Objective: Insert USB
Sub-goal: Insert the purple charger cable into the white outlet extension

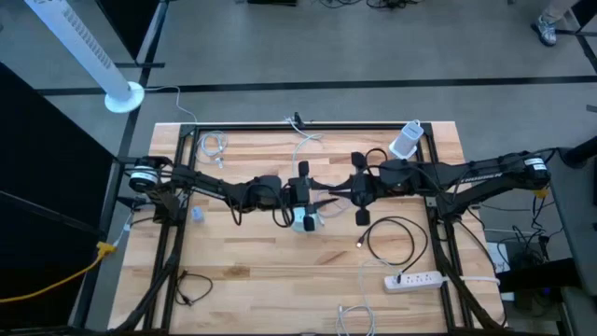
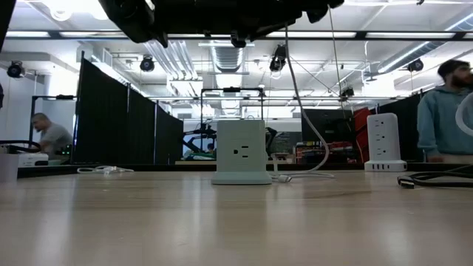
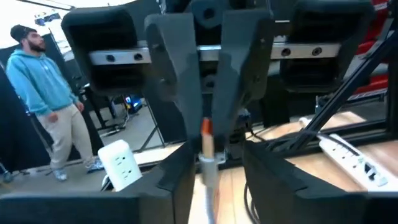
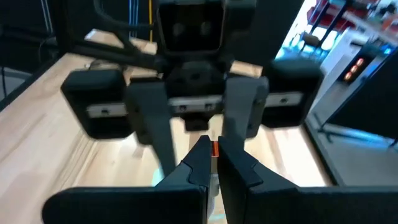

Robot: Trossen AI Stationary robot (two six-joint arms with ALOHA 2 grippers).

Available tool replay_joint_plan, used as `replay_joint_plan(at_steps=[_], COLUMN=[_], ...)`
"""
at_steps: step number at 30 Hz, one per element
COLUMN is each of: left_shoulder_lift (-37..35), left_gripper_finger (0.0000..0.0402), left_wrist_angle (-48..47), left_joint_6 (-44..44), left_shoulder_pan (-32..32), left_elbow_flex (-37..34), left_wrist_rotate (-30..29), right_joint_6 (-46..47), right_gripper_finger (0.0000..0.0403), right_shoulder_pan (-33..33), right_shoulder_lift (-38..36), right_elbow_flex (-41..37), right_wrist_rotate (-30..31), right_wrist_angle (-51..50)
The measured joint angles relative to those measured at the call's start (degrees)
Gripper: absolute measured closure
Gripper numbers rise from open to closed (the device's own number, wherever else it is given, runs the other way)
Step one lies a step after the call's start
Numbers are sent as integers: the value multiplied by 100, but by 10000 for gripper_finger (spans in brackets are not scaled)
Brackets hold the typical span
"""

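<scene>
1. Wooden counter (image 1: 280,271) carries a pale outlet cube (image 2: 242,151); from above, the arms partly hide it.
2. Right claw (image 4: 212,163) is clamped shut on the orange-tipped USB plug (image 4: 215,149), above the cube at mid-counter.
3. Left claw (image 3: 213,163) faces it, fingers parted around the plug; contact is unclear.

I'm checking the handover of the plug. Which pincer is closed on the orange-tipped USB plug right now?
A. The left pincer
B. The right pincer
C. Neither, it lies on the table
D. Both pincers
B: in the right wrist view the right pincer has its fingers pressed together on the USB plug, while the left pincer facing it stands with fingers apart.
</scene>
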Motion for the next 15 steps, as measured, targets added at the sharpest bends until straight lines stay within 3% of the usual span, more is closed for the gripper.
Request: replay_joint_plan(at_steps=[6, 15], left_shoulder_lift=[48, 52], left_gripper_finger=[272, 348], left_wrist_angle=[-7, 568], left_joint_6=[-39, -95], left_shoulder_pan=[2, 4], left_elbow_flex=[0, -2], left_wrist_rotate=[2, 5], right_joint_6=[-253, -296], right_gripper_finger=[400, 400], right_shoulder_pan=[0, 0], right_shoulder_lift=[-3, -3], right_elbow_flex=[2, 2], right_wrist_rotate=[-2, -2], right_wrist_angle=[339, 346])
